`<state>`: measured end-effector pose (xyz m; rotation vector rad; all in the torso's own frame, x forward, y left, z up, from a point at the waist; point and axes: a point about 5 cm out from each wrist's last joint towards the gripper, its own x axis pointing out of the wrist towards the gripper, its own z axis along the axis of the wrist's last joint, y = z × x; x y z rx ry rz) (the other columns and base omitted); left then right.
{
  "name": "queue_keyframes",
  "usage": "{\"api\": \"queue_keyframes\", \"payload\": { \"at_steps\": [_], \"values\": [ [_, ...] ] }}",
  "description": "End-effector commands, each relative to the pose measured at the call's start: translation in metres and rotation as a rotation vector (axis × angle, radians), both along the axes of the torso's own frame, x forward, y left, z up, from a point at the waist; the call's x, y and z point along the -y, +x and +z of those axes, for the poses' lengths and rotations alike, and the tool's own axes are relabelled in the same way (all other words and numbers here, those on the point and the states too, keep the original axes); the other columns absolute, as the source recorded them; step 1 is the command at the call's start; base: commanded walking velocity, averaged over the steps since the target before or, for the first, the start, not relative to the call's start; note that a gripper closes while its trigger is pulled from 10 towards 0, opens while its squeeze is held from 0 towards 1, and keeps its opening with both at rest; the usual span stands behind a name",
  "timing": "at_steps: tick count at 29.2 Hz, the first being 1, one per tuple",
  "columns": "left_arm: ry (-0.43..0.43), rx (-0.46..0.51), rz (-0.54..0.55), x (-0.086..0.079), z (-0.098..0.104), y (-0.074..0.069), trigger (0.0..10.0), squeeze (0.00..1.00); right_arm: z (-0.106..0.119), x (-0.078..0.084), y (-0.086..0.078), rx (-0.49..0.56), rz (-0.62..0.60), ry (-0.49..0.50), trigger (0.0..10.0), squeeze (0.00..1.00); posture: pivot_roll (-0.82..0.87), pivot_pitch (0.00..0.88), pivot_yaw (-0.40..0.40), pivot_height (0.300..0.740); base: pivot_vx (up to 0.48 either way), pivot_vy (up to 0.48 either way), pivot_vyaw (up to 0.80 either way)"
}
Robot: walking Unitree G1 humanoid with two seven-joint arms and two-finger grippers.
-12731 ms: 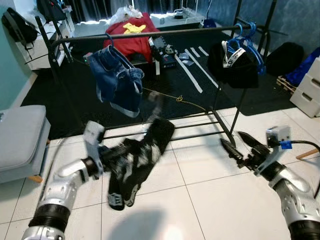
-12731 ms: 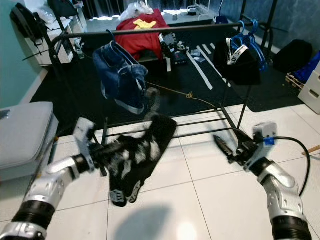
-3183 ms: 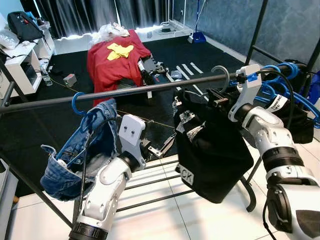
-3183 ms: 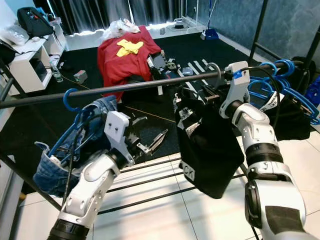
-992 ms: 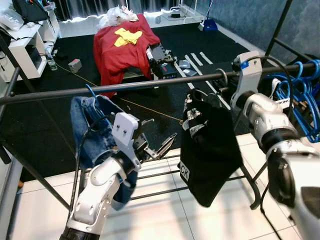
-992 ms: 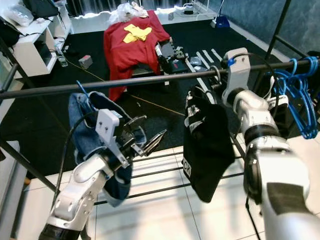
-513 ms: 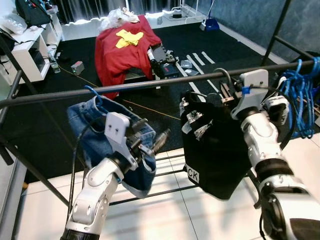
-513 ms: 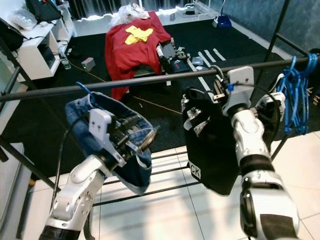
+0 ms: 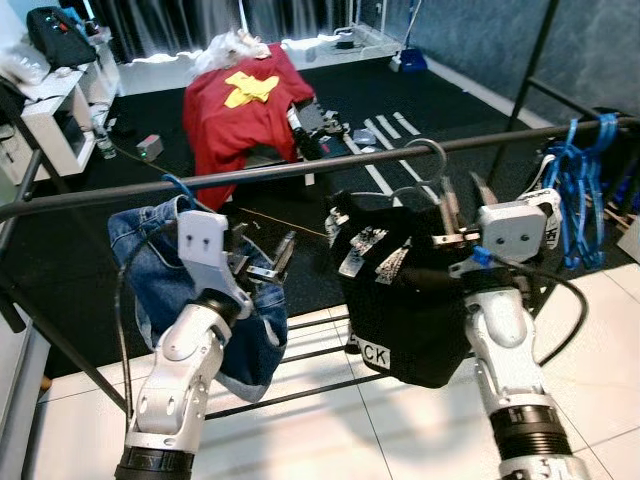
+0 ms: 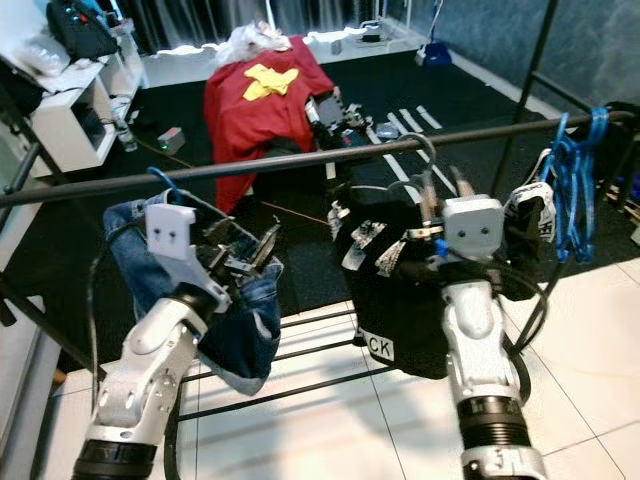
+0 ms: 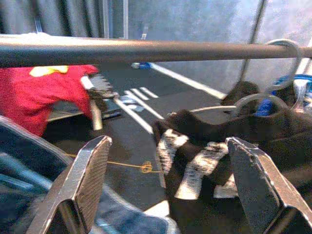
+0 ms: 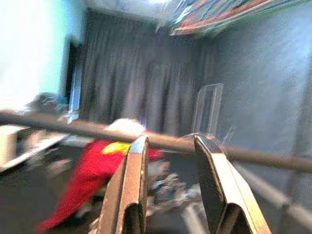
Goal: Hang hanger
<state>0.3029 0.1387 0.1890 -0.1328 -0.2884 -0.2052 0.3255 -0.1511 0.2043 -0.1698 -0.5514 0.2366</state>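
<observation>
Hanger (image 9: 428, 150) w/ black garment (image 9: 400, 290): hooked over rail (image 9: 300, 167), centre-right. Denim shorts (image 9: 160, 260) hung to its left. Left hand (image 9: 268, 262): fingers spread, nothing held, near shorts. Right hand (image 9: 462, 205): fingers apart, raised beside hanger hook, nothing gripped.

Grey wire hanger (image 9: 425, 160) hooked over the dark rail (image 9: 300, 168), centre-right of the head views, carrying a black garment (image 9: 405, 290) with white print. Hangs below the bar, draped loosely, slightly bunched at the top.
</observation>
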Motion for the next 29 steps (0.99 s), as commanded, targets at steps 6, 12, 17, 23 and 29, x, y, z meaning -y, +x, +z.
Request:
{"api": "queue_keyframes", "payload": {
  "at_steps": [6,12,17,23,29],
  "values": [
    [0.052,-0.017,0.24,-0.043,-0.004,-0.002,10.0,0.0,-0.04,-0.031,0.005,-0.259,0.17,0.046,10.0,0.0,0.08,0.026,-0.04,0.74,0.0,0.0,0.0],
    [0.102,-0.006,0.251,-0.039,0.0,-0.007,10.0,0.0,-0.051,-0.036,0.007,-0.319,0.19,0.053,10.0,0.0,0.15,0.002,-0.134,0.74,0.0,0.0,0.0],
    [0.128,-0.025,0.261,-0.036,-0.004,-0.014,10.0,0.0,-0.055,-0.034,0.016,-0.353,0.171,0.097,10.0,0.0,0.17,0.0,-0.132,0.74,0.0,0.0,0.0],
    [0.112,-0.047,0.224,-0.029,-0.008,-0.008,10.0,0.0,-0.044,-0.023,0.02,-0.33,0.141,0.113,10.0,0.0,0.1,0.011,-0.057,0.74,0.0,0.0,0.0],
    [0.096,-0.045,0.19,-0.021,-0.009,0.001,10.0,0.0,-0.034,-0.013,0.02,-0.312,0.147,0.138,10.0,0.0,0.06,0.025,-0.019,0.74,0.0,0.0,0.0]
  ]
}}
